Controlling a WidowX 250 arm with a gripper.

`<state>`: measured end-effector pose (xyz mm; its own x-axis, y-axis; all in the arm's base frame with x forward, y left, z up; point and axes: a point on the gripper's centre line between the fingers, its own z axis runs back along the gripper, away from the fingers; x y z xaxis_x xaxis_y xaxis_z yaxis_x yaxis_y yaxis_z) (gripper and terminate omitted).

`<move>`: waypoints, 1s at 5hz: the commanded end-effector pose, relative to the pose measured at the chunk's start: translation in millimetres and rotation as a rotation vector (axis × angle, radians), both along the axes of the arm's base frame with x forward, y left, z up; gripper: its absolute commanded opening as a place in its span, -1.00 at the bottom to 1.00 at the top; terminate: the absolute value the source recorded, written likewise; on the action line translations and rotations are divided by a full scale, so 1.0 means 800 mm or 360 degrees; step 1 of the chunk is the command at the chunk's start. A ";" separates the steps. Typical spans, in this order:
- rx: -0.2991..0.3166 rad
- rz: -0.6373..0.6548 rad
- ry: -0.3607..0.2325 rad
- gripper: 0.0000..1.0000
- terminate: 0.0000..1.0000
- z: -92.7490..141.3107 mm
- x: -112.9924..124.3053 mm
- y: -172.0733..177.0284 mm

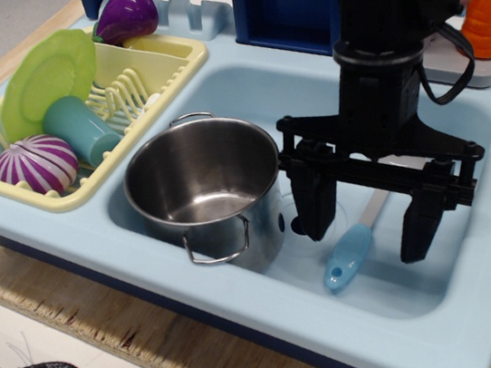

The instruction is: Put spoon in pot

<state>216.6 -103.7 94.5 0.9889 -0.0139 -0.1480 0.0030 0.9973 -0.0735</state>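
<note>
Black gripper (367,218) low in the light blue sink (457,127), fingers spread wide apart, straddling the spoon (351,254); spoon flat on the sink floor, blue handle toward the front, bowl hidden behind the gripper; steel pot (206,192) upright just left, holding nothing visible

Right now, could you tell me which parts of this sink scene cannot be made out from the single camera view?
1. The round whitish bowl of the light blue-handled toy spoon: hidden behind the black gripper.
2. The sink drain: partly covered by the gripper's finger beside the shiny steel pot.
3. The orange carrot-shaped toy: cut off by the right edge.
4. Whether the gripper touches the sink floor: cannot tell.
</note>
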 end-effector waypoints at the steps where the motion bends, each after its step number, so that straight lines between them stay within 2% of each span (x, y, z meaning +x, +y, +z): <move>1: -0.0021 0.0002 -0.0253 1.00 -1.00 0.007 0.003 0.010; 2: -0.0033 -0.0004 -0.0398 1.00 -1.00 -0.001 0.000 0.017; 3: -0.0045 -0.0015 -0.0465 1.00 -1.00 -0.011 0.000 0.025; 4: -0.0083 -0.0028 -0.0491 1.00 -1.00 -0.025 0.003 0.024; 5: -0.0091 -0.0051 -0.0468 1.00 -1.00 -0.038 0.015 0.024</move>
